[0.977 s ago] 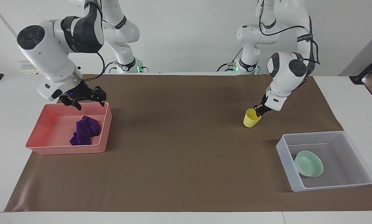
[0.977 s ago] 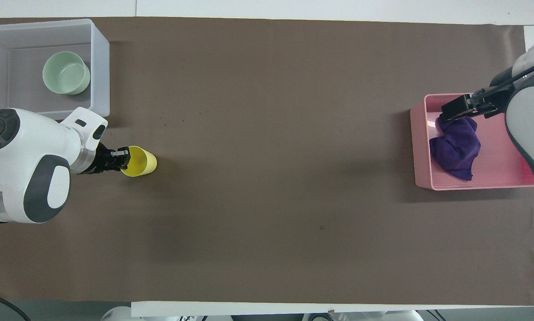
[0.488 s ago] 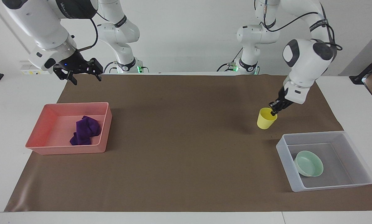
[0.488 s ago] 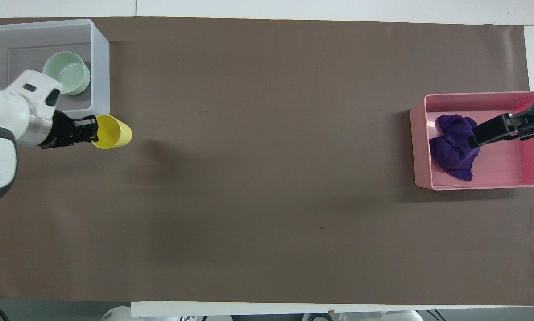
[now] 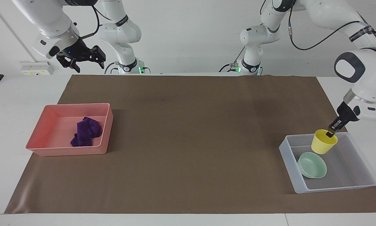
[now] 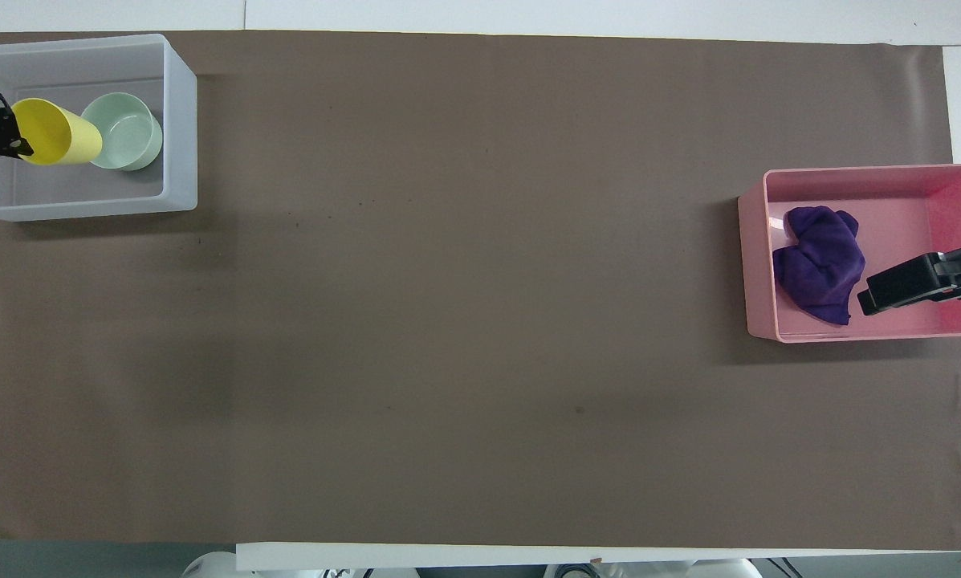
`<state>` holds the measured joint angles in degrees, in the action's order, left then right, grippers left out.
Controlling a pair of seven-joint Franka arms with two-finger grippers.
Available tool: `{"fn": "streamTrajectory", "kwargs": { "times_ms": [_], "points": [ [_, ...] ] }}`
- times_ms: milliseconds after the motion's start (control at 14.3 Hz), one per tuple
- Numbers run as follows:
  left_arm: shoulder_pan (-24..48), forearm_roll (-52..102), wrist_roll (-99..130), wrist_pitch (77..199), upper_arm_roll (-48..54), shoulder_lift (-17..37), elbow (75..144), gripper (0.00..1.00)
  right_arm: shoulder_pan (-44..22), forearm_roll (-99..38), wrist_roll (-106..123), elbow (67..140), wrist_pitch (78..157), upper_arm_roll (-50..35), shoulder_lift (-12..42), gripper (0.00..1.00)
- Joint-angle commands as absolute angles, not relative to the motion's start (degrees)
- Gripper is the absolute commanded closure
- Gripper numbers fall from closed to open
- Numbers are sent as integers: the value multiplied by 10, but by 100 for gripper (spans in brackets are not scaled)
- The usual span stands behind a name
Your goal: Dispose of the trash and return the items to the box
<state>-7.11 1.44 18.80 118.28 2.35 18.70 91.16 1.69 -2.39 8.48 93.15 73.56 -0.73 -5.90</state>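
Note:
My left gripper (image 5: 329,133) is shut on the rim of the yellow cup (image 5: 324,142) and holds it tilted just above the translucent box (image 5: 289,168), beside the mint-green bowl (image 5: 312,165) that lies in the box. In the overhead view, the cup (image 6: 54,143) hangs from the left gripper (image 6: 2,140) over the box (image 6: 180,120), next to the bowl (image 6: 121,131). The purple cloth (image 5: 85,131) lies in the pink tray (image 5: 67,152). My right gripper (image 5: 81,61) is open and empty, raised high above the pink tray (image 6: 914,201).
A brown mat (image 5: 188,125) covers the table between the pink tray at the right arm's end and the box at the left arm's end. In the overhead view the right gripper (image 6: 922,281) shows beside the purple cloth (image 6: 820,261).
My left gripper has carried the yellow cup from above the mat to over the box, beside the bowl. My right gripper has risen from the pink tray's rim and stays open.

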Motion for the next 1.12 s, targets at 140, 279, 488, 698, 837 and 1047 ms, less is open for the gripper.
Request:
{"fn": "streamTrajectory", "kwargs": {
  "times_ms": [140,279,488,698,837,1047],
  "points": [
    [-65,5,176,1245,29,235,926,99,18,-23,83,946,743,-7,-69,0],
    [-62,4,175,1228,29,234,921,25,24,-22,86,946,771,-6,-69,0],
    [-54,4,175,1189,29,205,919,0,27,-23,84,947,790,-5,-69,0],
    [-54,1,164,1124,29,154,918,0,27,-23,84,950,790,-4,-69,0],
    [-53,-4,162,1072,34,107,925,0,27,-23,85,950,787,-3,-69,0],
    [-42,-4,142,987,36,22,952,0,28,-23,84,949,786,-1,-69,0]
  ]
}}
